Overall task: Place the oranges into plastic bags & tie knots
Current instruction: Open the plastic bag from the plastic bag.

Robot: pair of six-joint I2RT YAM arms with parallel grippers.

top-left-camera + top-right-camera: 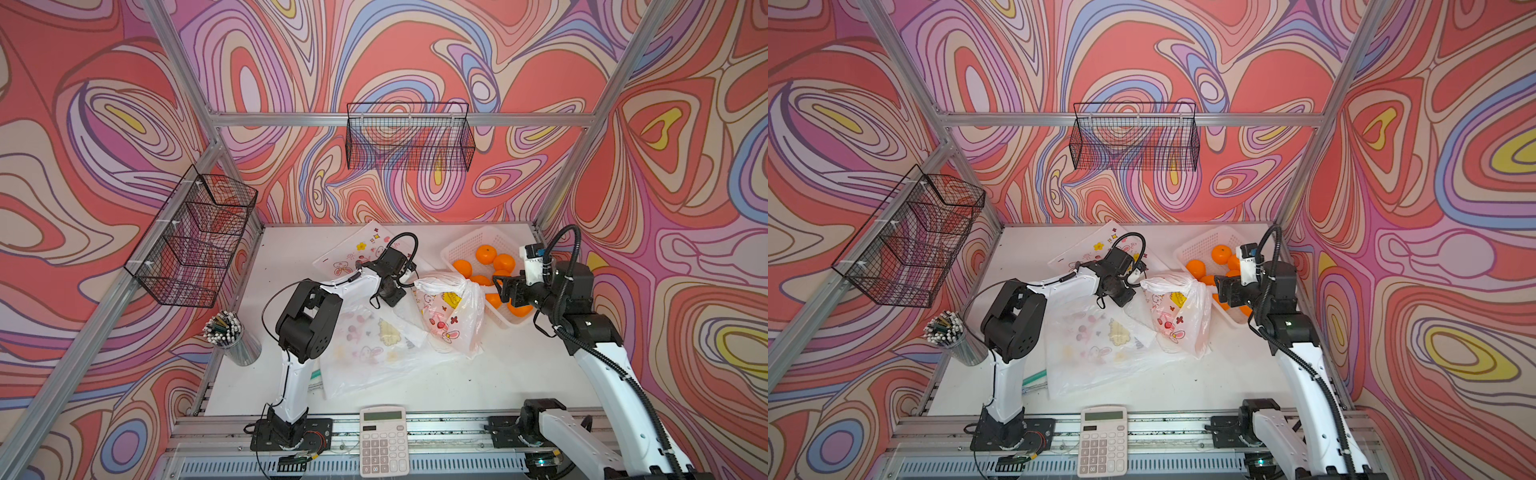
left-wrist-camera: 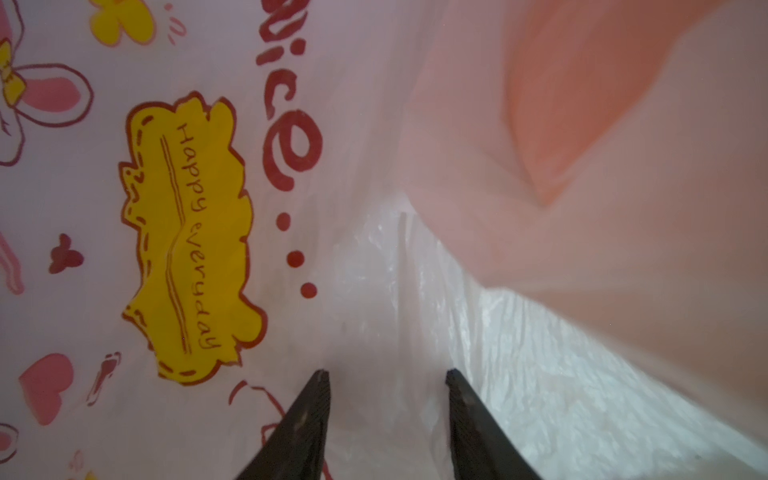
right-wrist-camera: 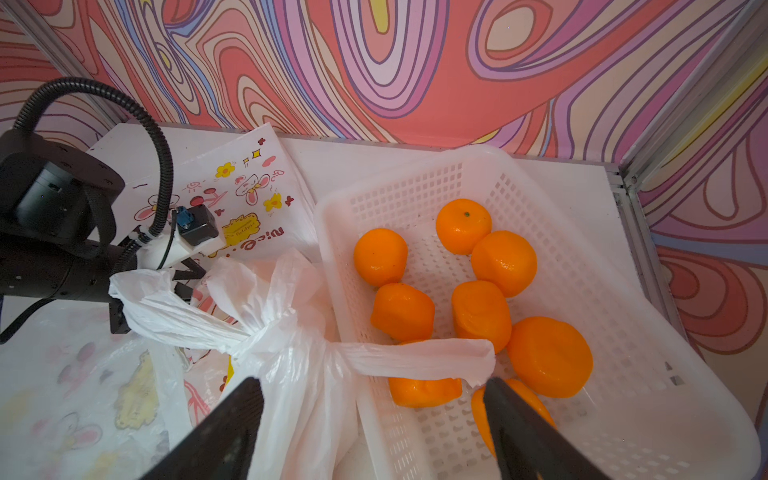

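Standing at mid-tabletop (image 1: pixel 519 374), one plastic bag (image 1: pixel 451 316) is closed by a knot (image 3: pixel 286 340), just left of the white basket (image 3: pixel 623 353) holding the loose oranges (image 3: pixel 482 307). The left end effector (image 2: pixel 386 372) faces the bag's printed side, jaws partly apart. The right end effector (image 3: pixel 372 381) hangs beside the knot's floppy end, jaws wide apart, holding nothing.

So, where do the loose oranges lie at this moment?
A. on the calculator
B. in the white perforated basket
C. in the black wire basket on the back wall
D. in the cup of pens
B: the right wrist view shows the oranges lying inside the white perforated basket.
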